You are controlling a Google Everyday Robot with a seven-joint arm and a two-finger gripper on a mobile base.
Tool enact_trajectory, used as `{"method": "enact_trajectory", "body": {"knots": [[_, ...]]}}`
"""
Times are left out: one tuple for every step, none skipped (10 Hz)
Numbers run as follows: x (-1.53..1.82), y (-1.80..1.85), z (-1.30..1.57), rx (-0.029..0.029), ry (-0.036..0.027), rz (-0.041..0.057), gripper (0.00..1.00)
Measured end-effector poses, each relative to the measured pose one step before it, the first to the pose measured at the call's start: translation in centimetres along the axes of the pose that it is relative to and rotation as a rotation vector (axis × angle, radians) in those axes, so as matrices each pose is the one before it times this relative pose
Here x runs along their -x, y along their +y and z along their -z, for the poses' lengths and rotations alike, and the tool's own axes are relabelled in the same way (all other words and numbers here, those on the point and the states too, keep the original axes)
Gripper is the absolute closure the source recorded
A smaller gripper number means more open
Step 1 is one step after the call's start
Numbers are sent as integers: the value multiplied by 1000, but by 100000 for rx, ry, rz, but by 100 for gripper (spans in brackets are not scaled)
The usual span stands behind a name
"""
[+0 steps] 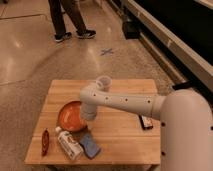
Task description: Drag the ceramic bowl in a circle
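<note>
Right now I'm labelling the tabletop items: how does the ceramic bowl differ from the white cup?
The ceramic bowl is orange-red, wide and shallow; the white cup is pale, narrower and taller. The bowl sits nearer the camera, with the gripper down at its rim; the cup stands further back, behind the arm. Both are round, upright and on the wooden table.

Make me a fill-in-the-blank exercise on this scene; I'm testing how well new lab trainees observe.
1. The gripper sits at the rim of the orange ____.
2. The white cup stands ____ near the far side of the table.
3. The blue sponge lies right beside the white ____.
Missing words: bowl; upright; bottle.
</note>
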Motion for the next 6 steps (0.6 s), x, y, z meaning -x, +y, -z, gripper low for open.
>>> {"method": "enact_trajectory", "body": {"knots": [[-965,-102,162,-557,1348,-1089,84],[-1179,-56,530,-783,1419,-1334,93],[-1464,27,770,-1057,1698,-1494,99],[-2069,494,1101,-465,2413,-2006,100],[-1944,568,1001,-303,2265,-2089,100],[-1659,510,821,-444,1795,-1759,100]]}}
